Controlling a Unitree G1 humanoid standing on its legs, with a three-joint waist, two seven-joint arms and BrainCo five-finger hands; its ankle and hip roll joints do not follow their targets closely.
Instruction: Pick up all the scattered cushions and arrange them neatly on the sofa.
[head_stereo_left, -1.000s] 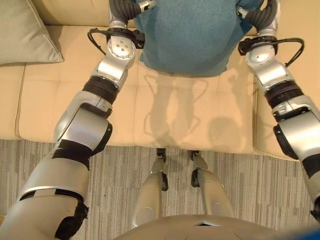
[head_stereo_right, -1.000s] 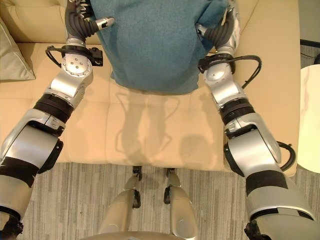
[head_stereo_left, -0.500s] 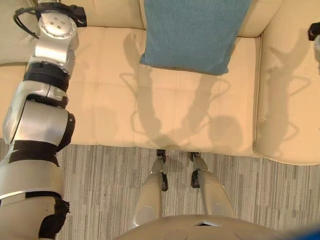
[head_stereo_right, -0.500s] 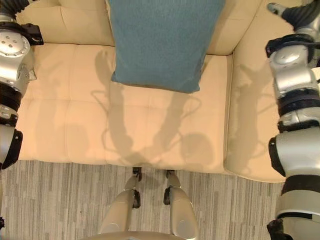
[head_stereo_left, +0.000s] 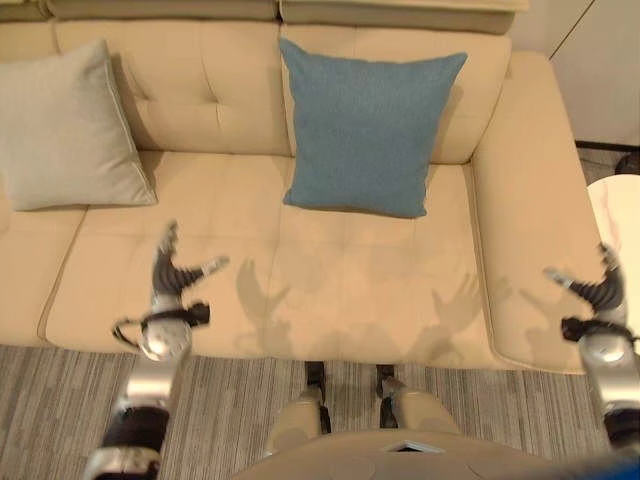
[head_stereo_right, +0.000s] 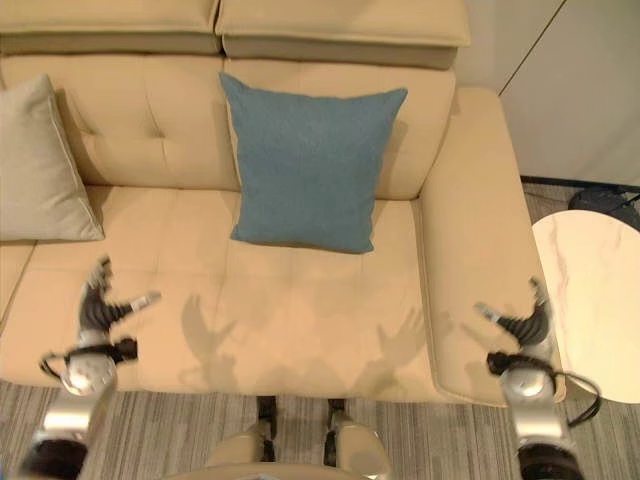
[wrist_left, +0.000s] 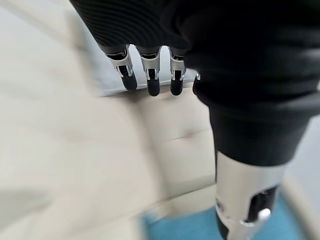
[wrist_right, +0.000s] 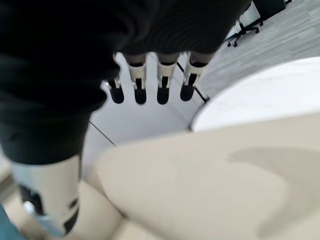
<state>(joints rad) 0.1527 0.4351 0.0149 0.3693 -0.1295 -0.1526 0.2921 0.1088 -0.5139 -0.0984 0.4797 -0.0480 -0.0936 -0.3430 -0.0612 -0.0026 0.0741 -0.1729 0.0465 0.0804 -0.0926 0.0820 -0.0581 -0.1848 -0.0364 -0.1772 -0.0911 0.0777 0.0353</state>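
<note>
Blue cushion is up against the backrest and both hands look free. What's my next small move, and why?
Probably turn to look for any remaining cushions. The blue cushion and grey cushion already lean on the sofa backrest, and the left hand and right hand are open and empty.

Blue cushion (head_stereo_left: 368, 128): square, teal-blue fabric, standing upright and leaning on the backrest of the beige sofa (head_stereo_left: 330, 290), upper centre of the frame, its lower edge resting on the seat. Grey cushion (head_stereo_left: 62, 130): pale grey-beige, square with piped edges, upper left of the frame, also propped against the backrest, bottom edge on the seat, slightly tilted. The two sit well apart, with bare tufted backrest between them. Sofa seat in front of both is cream, lightly quilted.
</note>
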